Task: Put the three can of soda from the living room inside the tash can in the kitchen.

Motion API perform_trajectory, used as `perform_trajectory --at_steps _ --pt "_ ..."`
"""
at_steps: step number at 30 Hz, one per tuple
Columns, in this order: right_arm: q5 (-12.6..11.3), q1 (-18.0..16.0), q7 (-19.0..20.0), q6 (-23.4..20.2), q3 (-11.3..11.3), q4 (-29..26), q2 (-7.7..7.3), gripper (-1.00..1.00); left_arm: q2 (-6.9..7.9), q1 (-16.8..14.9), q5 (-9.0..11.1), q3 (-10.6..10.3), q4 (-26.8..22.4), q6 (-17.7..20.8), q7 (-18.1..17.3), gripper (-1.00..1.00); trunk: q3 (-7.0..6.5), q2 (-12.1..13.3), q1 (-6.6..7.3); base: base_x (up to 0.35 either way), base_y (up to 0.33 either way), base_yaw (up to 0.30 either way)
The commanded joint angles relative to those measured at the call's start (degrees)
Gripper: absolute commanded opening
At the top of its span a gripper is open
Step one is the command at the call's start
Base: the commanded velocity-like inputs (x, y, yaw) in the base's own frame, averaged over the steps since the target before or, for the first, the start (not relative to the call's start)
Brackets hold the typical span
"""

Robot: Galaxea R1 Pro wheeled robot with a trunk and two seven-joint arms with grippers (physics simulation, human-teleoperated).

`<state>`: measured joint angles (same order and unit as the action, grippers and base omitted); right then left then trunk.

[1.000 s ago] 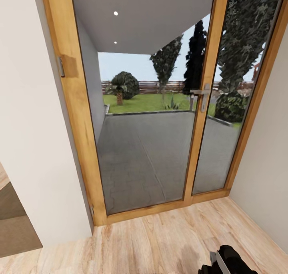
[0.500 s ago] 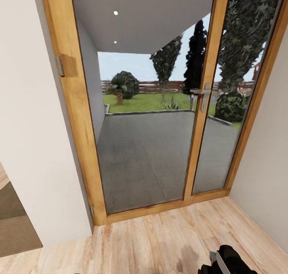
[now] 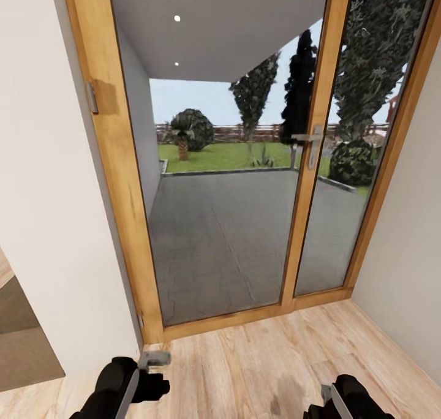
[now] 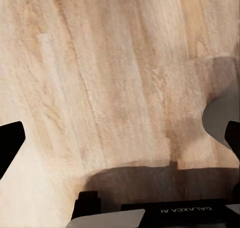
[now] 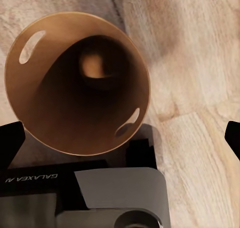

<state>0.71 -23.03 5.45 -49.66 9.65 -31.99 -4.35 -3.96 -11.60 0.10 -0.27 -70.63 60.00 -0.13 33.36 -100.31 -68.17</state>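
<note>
Both arms low; right gripper (image 5: pixel 120 138) seemingly open beside tash can (image 5: pixel 77 83)

Light wood floor (image 3: pixel 257 364) runs to the glass door (image 3: pixel 226 223).

Bright daylight through the glass door (image 3: pixel 245 180), soft shadows on the wood floor (image 3: pixel 257 370), slightly blurry renders

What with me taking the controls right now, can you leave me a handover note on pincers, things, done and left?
Left pincer: open, empty, over the wood floor.
Right pincer: open, just above the tash can; touching or not, I cannot tell.
Robot faces a glass door, standing in place.
Done: nothing I can confirm. Left: fetch the three cans, bin them in the kitchen.
</note>
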Motion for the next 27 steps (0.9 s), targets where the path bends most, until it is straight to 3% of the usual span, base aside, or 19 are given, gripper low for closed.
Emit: perform_trajectory --at_steps 1,10,19,27 --pt "-0.01 0.0 0.0 0.0 0.0 0.0 0.01 1.0 -0.02 -0.65 -0.02 0.0 -0.24 0.0 0.01 1.0 0.19 -0.42 -0.23 0.0 0.0 0.0" --pt "-0.01 0.0 0.0 0.0 -0.03 -0.06 -0.02 1.0 -0.12 -6.92 -0.59 -0.03 -1.0 0.0 0.04 1.0 1.8 -4.03 -2.2 0.0 0.0 0.0" --pt "-0.01 0.0 -0.06 0.0 -0.07 -0.09 0.15 1.0 0.04 -7.85 -0.72 -1.49 -4.46 0.0 0.05 1.0 1.98 -4.43 -2.42 0.0 0.0 0.0" --pt "0.0 -0.06 -0.04 0.0 -0.07 -0.43 0.15 1.0 0.01 -7.98 -0.48 -1.91 -7.0 0.0 0.05 1.0 3.42 -7.64 -4.18 0.0 0.0 0.0"
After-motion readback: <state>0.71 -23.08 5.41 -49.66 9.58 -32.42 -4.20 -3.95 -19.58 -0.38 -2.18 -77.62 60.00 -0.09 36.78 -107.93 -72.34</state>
